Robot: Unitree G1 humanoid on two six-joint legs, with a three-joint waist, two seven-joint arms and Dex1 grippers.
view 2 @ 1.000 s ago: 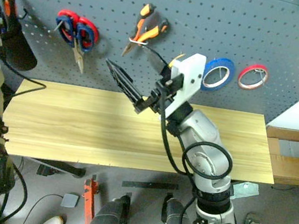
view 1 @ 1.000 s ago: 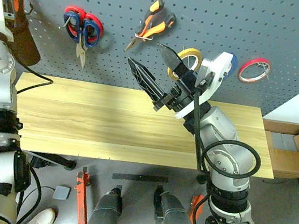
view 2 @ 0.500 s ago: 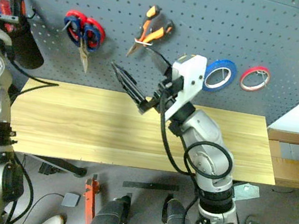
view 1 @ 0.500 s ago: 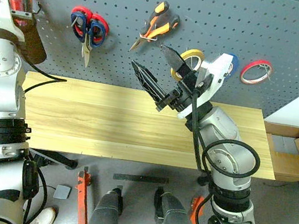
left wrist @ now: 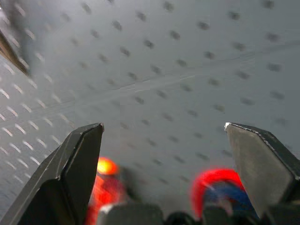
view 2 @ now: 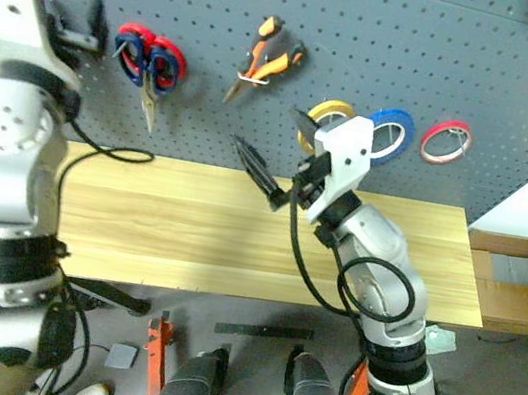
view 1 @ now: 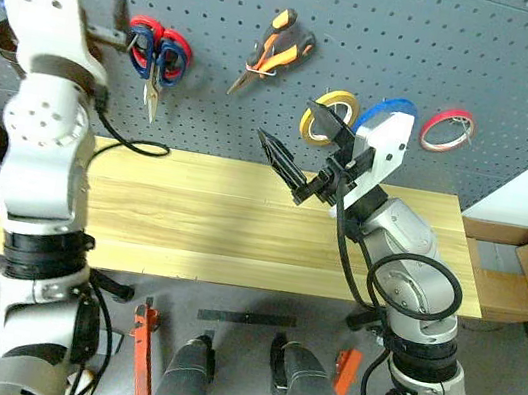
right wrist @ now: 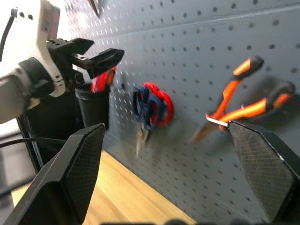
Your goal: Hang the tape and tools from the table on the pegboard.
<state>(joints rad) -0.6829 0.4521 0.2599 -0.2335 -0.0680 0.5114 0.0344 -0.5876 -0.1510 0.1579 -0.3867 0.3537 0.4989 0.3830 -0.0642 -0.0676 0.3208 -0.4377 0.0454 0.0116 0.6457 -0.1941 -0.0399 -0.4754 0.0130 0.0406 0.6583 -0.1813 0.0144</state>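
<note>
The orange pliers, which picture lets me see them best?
The right wrist view: there the orange pliers look biggest, hanging on the pegboard, handles and nose plain. Both eye views show them small, high on the board beside the scissors. They're not something I can make out in the left wrist view.

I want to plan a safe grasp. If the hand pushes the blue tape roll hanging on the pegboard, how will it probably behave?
The blue tape roll is a thin ring with a wide hollow centre, so it is probably light. It seems to hang from one point on the pegboard, so a push would likely make it swing or slip off. Once loose, its round shape could let it roll.
</note>
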